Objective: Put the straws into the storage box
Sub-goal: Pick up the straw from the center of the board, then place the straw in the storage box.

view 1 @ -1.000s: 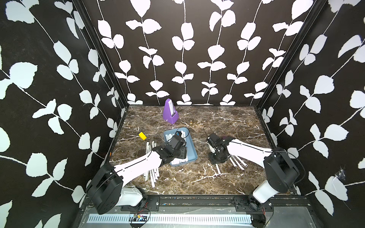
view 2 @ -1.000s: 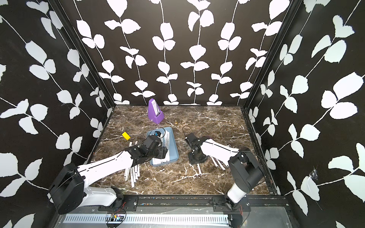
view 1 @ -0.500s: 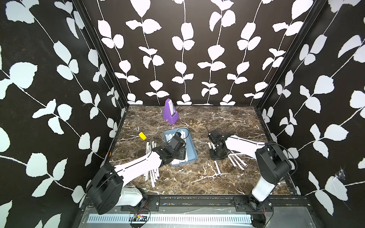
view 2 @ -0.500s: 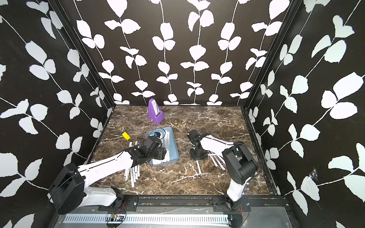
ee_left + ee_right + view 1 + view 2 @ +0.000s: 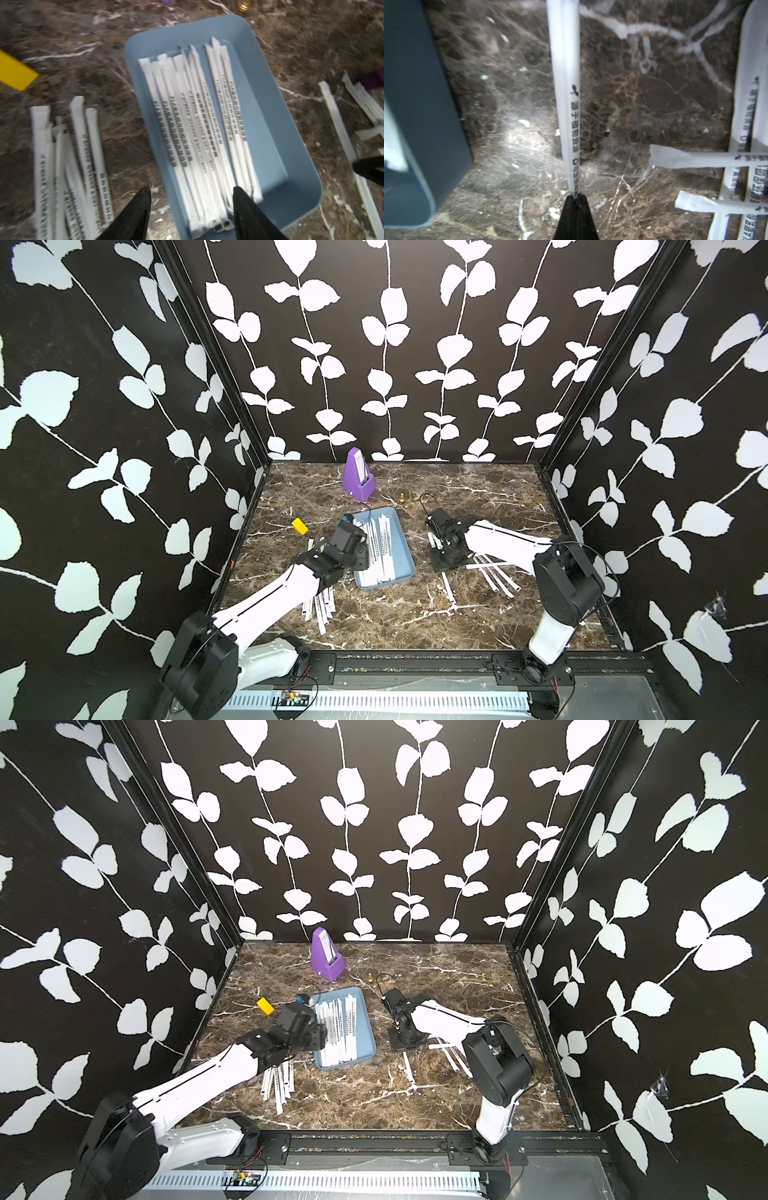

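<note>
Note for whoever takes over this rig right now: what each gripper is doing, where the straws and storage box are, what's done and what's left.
Left gripper: jaws open, gripping nothing, one jaw outside the storage box wall, one over the straws inside.
Right gripper: shut on one straw, beside the box, not in it.
Done: a row of boxed straws lies flat inside.
Left: a loose bunch on the table on the left gripper's side, scattered straws on the right gripper's side, plus the held one.
</note>
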